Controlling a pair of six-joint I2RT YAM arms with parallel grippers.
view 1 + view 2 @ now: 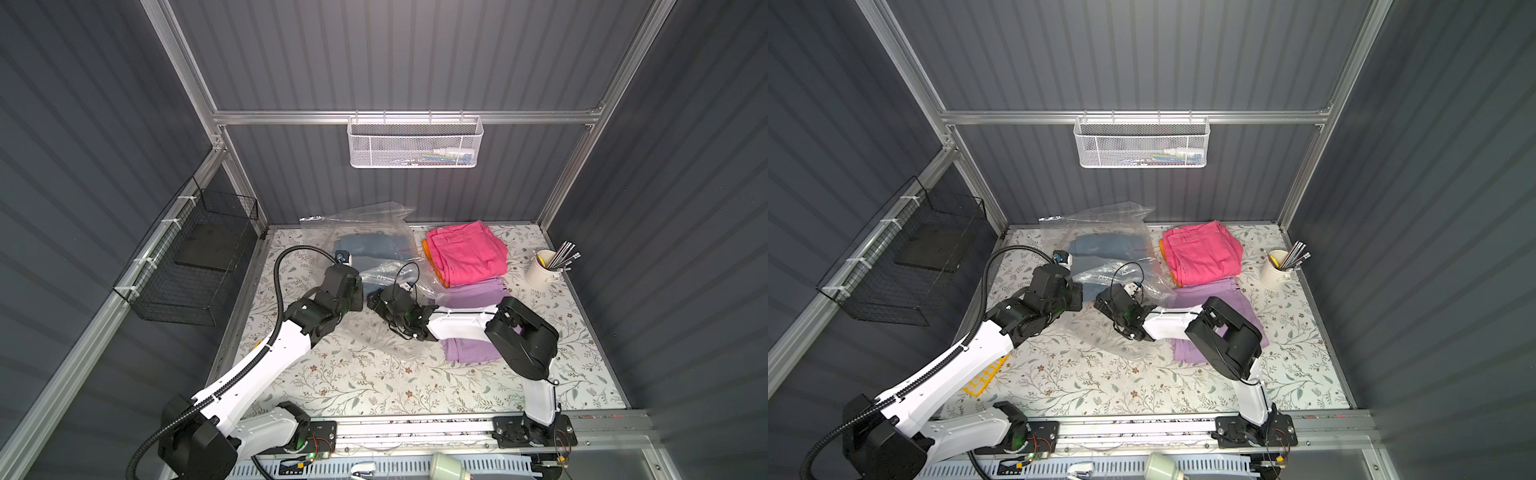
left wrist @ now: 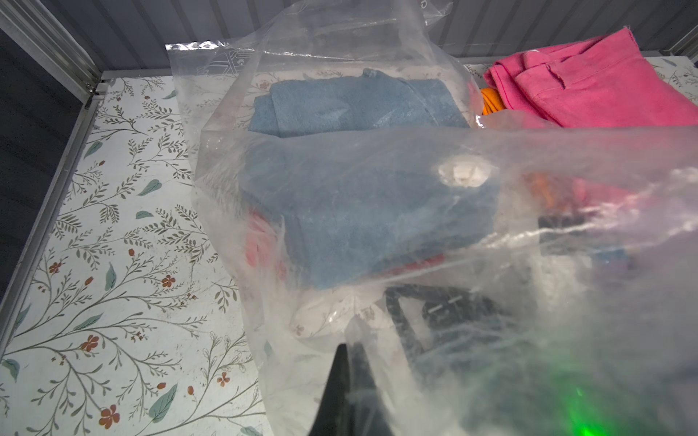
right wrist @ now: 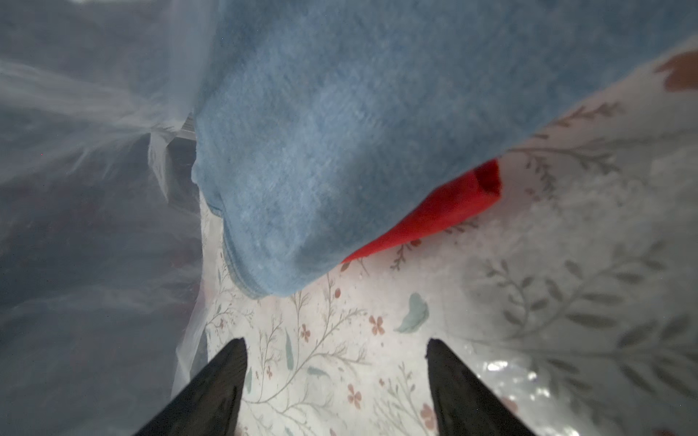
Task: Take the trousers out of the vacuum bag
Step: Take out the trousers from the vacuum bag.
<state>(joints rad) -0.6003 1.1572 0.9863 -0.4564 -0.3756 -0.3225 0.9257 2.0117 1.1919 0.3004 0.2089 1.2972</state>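
Mid-task, I'd say: three trousers out, two to go. Pink (image 1: 467, 253) lies on orange (image 1: 430, 257), with lilac (image 1: 478, 293) touching that stack, all just beside the bag (image 1: 374, 226) on its right-arm side. Blue (image 3: 321, 132) is inside the bag, lying on red (image 3: 434, 211); only a corner of red shows from under it. The bag lies on the table (image 1: 374, 386), mouth toward the arms.

Left jaws: pressed together, pinching bag film at the mouth's upper lip and holding it lifted, as far as the left wrist view shows. Film drapes over the tip.

Right jaws: spread wide, inside the bag mouth, low over the bottom film. Nothing is between them. They are near blue's closest edge but apart from it.

Next, I judge: push the right jaws further in until blue's folded edge sits between them, close, then draw it out through the mouth while the left side holds the lip up. Risks: nipping film with the cloth, or dragging red along.
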